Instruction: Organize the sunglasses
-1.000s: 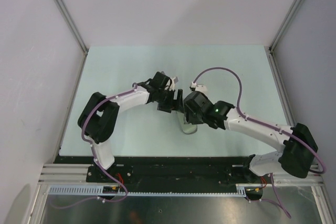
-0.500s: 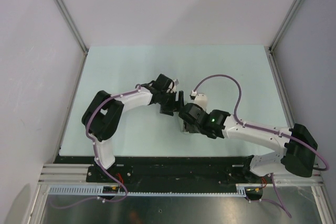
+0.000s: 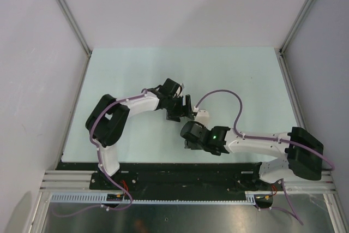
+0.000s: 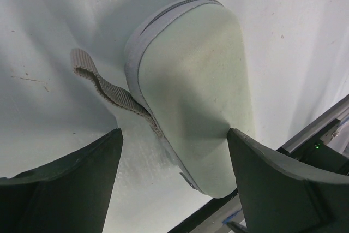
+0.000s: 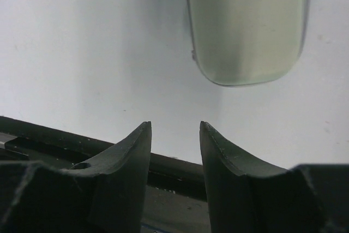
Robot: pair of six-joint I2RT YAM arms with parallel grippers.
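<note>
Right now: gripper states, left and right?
left gripper: open, case end between its fingers, not clamped.
right gripper: open, nothing between the fingers.

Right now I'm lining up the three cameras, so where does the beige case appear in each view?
Top external: mostly hidden where the left gripper and right gripper meet mid-table.
Left wrist: the case fills the centre, between the open fingers.
Right wrist: its rounded end sits at the top, right of centre.
Shared landmark: the black rail along the table's near edge, visible in all three.
</note>
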